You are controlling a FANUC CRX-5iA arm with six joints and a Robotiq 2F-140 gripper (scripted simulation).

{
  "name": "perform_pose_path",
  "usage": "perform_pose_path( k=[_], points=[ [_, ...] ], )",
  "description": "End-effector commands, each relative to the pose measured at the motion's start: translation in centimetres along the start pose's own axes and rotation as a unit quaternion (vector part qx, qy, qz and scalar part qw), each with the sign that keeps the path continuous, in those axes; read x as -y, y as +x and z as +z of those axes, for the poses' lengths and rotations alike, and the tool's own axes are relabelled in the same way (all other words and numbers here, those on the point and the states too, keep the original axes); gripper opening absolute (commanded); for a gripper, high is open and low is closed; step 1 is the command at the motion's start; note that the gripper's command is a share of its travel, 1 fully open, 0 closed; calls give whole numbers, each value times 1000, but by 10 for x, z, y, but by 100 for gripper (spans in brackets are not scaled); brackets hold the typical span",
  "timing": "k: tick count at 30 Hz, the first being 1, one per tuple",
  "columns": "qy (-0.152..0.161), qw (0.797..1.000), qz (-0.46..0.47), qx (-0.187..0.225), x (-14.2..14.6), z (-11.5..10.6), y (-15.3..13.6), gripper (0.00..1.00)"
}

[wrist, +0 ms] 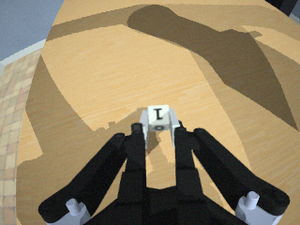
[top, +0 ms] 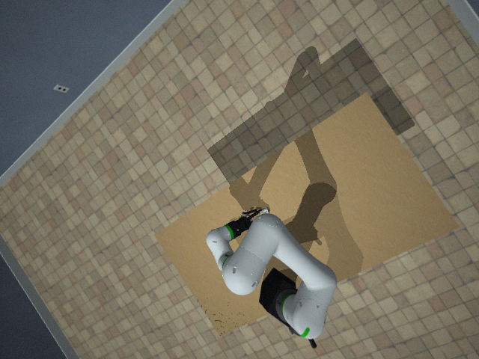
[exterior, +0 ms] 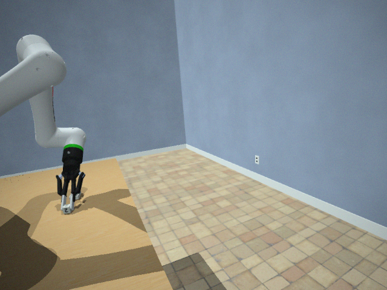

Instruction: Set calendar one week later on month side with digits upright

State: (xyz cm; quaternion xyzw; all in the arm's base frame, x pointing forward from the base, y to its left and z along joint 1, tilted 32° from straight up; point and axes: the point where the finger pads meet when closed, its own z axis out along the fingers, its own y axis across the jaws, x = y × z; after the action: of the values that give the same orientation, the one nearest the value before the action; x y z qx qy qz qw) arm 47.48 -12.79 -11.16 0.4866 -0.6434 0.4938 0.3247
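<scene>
In my exterior view the jaws (top: 264,211) (exterior: 67,205) point down at the left, closed narrowly on a white cube (exterior: 66,209) (wrist: 158,116) low over the tabletop (top: 386,173) (exterior: 97,238) (wrist: 94,84). I can't tell whether it touches. A pale object (exterior: 78,196) sits just beyond, too small to identify.
</scene>
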Motion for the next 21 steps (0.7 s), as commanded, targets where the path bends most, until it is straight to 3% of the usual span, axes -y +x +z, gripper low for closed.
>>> perform_pose_path(
  k=[1, 21],
  points=[
    [0, 1000, 0, 0, 0, 0, 0, 16],
    [0, 1000, 0, 0, 0, -10, 10, 16]
  ],
)
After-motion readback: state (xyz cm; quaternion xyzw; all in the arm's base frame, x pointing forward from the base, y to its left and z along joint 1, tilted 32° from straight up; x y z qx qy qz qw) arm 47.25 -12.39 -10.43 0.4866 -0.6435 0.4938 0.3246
